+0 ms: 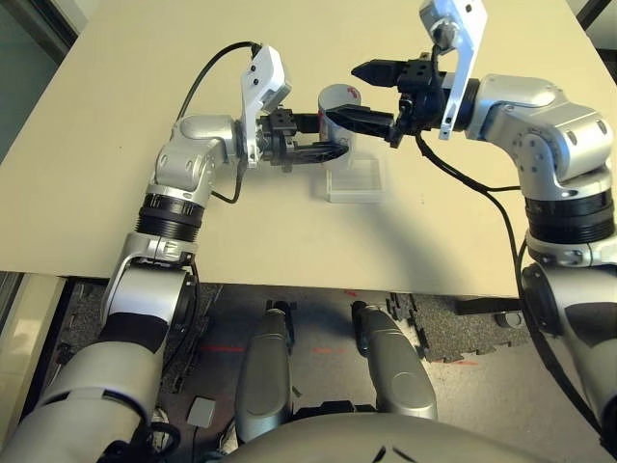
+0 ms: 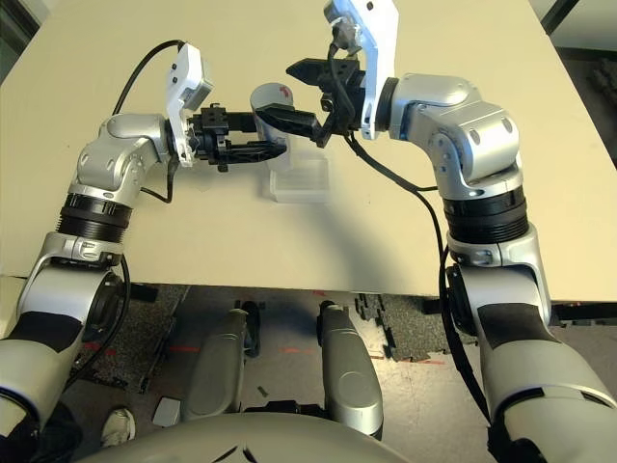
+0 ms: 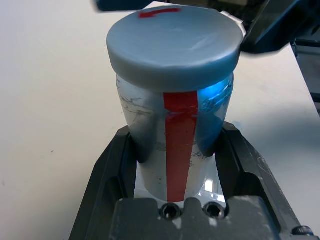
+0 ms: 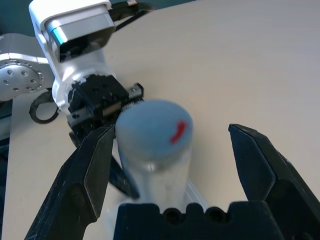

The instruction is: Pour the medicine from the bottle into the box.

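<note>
From the head views, the box sits mid-surface with bare room all round, well back from the edges, and the bottle is held upright just above its far left corner. The left wrist view shows the left hand clamped on the bottle's body below the cap. In the right wrist view the right hand reaches level with fingers spread wide either side of the cap, not touching it.

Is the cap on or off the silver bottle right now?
On. The round grey cap with its red arrow sits atop the small silver-grey bottle, held upright in the left gripper.
</note>
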Controlling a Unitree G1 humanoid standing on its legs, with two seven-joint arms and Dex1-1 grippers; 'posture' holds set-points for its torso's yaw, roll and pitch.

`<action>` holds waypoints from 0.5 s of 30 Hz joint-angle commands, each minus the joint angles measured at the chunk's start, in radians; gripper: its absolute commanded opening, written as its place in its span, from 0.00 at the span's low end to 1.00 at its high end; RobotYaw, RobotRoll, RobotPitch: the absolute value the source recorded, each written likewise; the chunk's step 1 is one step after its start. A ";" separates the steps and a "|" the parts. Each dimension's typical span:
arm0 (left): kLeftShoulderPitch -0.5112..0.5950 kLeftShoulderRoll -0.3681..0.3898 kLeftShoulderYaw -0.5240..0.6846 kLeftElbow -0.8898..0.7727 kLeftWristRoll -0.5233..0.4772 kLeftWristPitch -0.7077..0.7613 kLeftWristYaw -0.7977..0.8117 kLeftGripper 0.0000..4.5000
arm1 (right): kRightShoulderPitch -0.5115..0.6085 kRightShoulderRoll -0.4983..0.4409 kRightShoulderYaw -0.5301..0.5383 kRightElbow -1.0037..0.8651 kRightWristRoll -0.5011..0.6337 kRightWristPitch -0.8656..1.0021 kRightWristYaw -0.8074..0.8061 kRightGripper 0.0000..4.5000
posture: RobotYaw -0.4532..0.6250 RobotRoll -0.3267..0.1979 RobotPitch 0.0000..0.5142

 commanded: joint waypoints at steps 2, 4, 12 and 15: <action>0.016 0.007 -0.006 -0.034 -0.009 0.006 -0.019 0.54 | 0.037 -0.056 -0.083 -0.021 0.008 0.036 -0.041 1.00 | 0.42 0.62 0.55; 0.011 0.009 -0.003 -0.030 -0.007 0.005 -0.021 0.54 | 0.055 -0.082 -0.108 -0.045 0.031 0.061 -0.041 1.00 | 0.42 0.62 0.55; -0.025 -0.006 0.006 0.010 -0.005 -0.023 -0.017 0.54 | 0.067 -0.106 -0.169 -0.097 0.104 0.125 -0.056 1.00 | 0.40 0.62 0.52; -0.045 -0.016 0.008 0.021 -0.008 -0.027 -0.018 0.54 | 0.061 -0.089 -0.164 -0.116 0.126 0.131 -0.066 1.00 | 0.40 0.62 0.51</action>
